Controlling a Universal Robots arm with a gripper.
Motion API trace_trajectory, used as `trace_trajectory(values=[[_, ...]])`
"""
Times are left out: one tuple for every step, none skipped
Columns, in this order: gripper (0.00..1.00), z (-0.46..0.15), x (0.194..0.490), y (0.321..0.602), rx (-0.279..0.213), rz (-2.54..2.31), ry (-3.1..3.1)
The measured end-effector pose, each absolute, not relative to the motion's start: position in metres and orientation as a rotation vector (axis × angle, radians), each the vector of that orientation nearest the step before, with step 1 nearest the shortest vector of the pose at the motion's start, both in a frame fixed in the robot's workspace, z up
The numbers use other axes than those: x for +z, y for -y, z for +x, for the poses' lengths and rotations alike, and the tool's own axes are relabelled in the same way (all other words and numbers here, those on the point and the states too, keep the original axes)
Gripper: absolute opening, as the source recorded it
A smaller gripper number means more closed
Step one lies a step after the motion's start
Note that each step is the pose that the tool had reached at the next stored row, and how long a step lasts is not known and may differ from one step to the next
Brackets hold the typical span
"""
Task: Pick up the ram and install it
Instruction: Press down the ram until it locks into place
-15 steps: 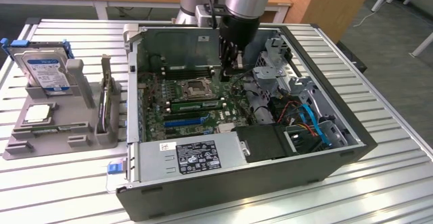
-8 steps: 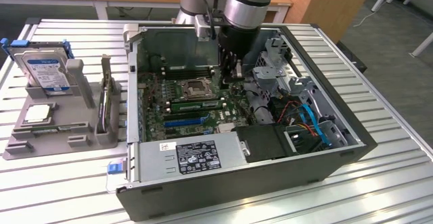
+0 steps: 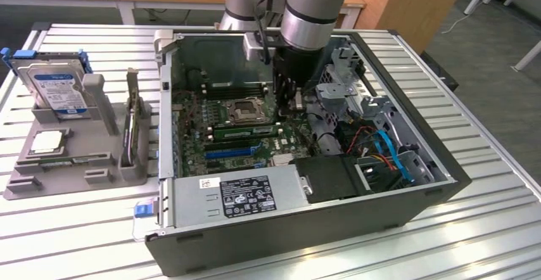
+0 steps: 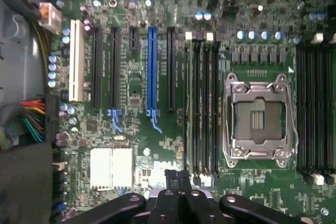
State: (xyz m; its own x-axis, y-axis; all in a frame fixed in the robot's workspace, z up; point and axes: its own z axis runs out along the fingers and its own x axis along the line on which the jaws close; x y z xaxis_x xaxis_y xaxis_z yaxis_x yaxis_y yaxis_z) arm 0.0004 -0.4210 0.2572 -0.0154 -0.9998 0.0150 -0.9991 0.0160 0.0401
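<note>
A slatted metal desk (image 3: 473, 185) carries an open computer case (image 3: 406, 213) lying on its side. On the exterior view's left is a grey holder (image 3: 93, 147) with a hard drive (image 3: 59, 90) and an upright card (image 3: 131, 125).

The arm (image 3: 313, 7) reaches down into the case. Its pincer (image 4: 177, 176) is clenched on nothing, with the fingertips pressed together just above the motherboard (image 4: 136, 61) near one end of a bank of memory slots (image 4: 202, 108).

The ram (image 3: 245, 130) appears as a green stick standing in a slot just beside the empty processor socket (image 4: 257, 119), apart from the pincer (it looks seated, though this is a judgement).

**Possible faults**
- A stick pushed down at one end only could sit tilted, leaving a latch unclosed.
- The shut fingertips are close to the board and could strike the socket frame or nearby capacitors if lowered off line.
- The coloured cables (image 3: 389, 156) crowd the case on the exterior view's right.

**Hard to make out**
- From the wrist view the slots are seen edge-on, so the occupied one cannot be told.
- The slot latches are unclear.
- In the exterior view the arm covers the fingertips.
- A thin strip at the holder's front edge cannot be identified.
</note>
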Motion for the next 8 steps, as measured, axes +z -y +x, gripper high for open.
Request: trace_trajectory(values=[[0.11,0.002,0.255,0.420,-0.028,2.177,2.211],[0.11,0.002,0.254,0.420,-0.028,2.177,2.211],[0.11,0.002,0.252,0.420,-0.028,2.177,2.211],[0.11,0.002,0.250,0.420,-0.028,2.176,2.211],[0.11,0.001,0.248,0.419,-0.028,2.176,2.211],[0.11,0.001,0.246,0.416,-0.028,2.176,2.211],[0.11,0.001,0.245,0.413,-0.027,2.176,2.211],[0.11,0.001,0.245,0.413,-0.027,2.176,2.211]])
